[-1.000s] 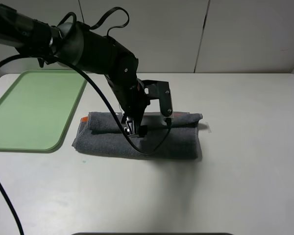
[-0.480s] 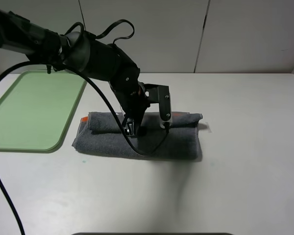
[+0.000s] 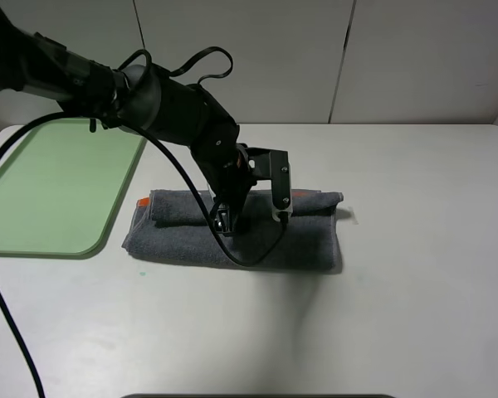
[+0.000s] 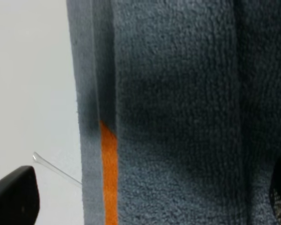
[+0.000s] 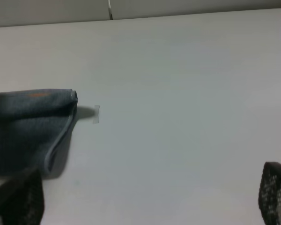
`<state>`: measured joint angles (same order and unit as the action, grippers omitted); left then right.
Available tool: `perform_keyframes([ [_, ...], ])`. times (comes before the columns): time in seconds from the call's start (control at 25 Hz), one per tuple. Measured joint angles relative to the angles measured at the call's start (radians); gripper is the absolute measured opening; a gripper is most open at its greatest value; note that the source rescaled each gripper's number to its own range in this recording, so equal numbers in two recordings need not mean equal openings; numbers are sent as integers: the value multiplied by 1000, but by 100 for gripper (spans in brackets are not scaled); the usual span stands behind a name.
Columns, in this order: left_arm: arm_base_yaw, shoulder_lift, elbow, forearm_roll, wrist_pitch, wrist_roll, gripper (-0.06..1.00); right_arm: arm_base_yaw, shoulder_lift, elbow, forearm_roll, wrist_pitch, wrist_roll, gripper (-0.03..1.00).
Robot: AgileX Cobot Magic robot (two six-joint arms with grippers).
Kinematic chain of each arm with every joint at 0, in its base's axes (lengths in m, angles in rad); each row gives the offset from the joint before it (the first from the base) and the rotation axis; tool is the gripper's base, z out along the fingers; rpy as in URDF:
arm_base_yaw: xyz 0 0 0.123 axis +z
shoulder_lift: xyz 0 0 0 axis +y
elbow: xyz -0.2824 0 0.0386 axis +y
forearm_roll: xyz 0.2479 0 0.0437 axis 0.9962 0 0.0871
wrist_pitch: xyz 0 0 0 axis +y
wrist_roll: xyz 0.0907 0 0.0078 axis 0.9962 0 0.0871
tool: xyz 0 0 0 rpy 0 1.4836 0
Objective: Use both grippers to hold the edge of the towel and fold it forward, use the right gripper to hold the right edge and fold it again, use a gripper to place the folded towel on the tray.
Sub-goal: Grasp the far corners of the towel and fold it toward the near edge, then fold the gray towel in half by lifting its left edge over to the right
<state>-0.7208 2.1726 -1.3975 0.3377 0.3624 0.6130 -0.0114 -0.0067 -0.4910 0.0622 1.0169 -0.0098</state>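
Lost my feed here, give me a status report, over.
Left gripper open, low over folded towel. Right gripper open, off its right end. Towel not yet on tray. Nothing between them.

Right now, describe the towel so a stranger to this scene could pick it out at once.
On the white table, just right of the pale green tray, the towel lies folded into a long bundle under the left end effector. It is dark grey terry with an orange stripe at one edge, the only cloth there.

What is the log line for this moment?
left pincer: open, at folded towel | right pincer: open, over table | tray: towel not yet placed
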Motion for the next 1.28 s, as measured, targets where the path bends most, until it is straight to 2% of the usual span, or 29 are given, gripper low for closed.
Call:
perform_keyframes([
  [0.32, 0, 5, -50, 34, 1, -1, 100, 0, 0, 0, 0, 0, 0, 100],
  [0.72, 47, 6, -83, 39, 14, -3, 100, 0, 0, 0, 0, 0, 0, 100],
  [1.16, 83, 6, -233, 49, 45, -3, 100, 0, 0, 0, 0, 0, 0, 100],
  [1.28, 84, 6, -260, 51, 84, -3, 100, 0, 0, 0, 0, 0, 0, 100],
])
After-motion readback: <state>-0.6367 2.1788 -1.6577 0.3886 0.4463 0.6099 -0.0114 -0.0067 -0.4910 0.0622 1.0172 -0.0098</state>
